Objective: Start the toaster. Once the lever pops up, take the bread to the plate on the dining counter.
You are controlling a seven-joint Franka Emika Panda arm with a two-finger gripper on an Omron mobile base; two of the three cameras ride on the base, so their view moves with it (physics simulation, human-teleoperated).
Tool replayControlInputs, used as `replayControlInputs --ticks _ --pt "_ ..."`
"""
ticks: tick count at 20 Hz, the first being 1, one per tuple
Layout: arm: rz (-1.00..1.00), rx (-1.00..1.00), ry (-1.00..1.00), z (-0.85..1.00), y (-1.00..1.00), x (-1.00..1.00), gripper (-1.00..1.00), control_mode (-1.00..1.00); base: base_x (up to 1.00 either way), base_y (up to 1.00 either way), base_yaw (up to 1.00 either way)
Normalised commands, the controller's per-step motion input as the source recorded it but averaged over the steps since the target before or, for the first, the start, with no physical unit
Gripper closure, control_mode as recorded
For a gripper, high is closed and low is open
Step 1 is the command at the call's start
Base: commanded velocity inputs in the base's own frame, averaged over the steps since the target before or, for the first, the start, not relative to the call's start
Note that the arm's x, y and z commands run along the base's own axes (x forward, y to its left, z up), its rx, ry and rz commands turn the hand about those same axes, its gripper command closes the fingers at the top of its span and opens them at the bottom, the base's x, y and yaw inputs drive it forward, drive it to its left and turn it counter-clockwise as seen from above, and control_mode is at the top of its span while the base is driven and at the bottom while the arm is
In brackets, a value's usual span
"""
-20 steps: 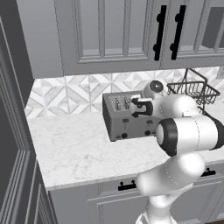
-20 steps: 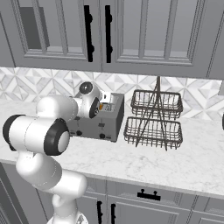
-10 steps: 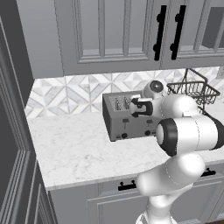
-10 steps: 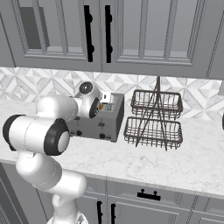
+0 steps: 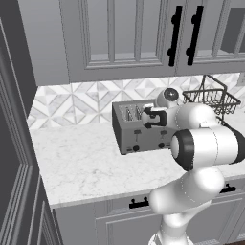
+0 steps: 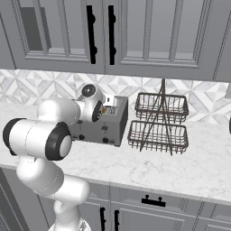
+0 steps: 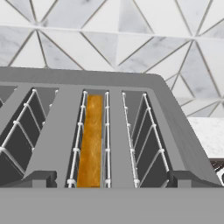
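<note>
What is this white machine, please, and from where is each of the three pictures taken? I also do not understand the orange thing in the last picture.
The white machine is a robot arm working at a kitchen counter. Two pictures are taken from behind it, one from its left and one from its right. The third comes from a camera on its hand, looking down into the toaster. The orange strip is the bread, seen edge-on, standing in one slot. The gripper is open and holds nothing. A two-tier wire basket stands beside the toaster.

Kitchen, toaster (image 5: 136,128), cabinets (image 5: 119,38) (tiled backsplash (image 5: 72,103))
</note>
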Motion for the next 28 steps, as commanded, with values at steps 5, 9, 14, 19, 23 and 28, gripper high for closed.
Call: replayControlInputs --ticks 5,9,14,19,23,28 --pt "0.0 0.0 0.0 0.0 0.0 0.0 -1.0 -1.0 0.0 0.0 0.0" --pt "0.0 0.0 0.0 0.0 0.0 0.0 -1.0 -1.0 0.0 0.0 0.0" --pt "0.0 0.0 0.0 0.0 0.0 0.0 -1.0 -1.0 0.0 0.0 0.0" --pt "0.0 0.0 0.0 0.0 0.0 0.0 -1.0 -1.0 0.0 0.0 0.0" --pt "0.0 0.0 0.0 0.0 0.0 0.0 -1.0 -1.0 0.0 0.0 0.0" --pt "0.0 0.0 0.0 0.0 0.0 0.0 -1.0 -1.0 0.0 0.0 0.0"
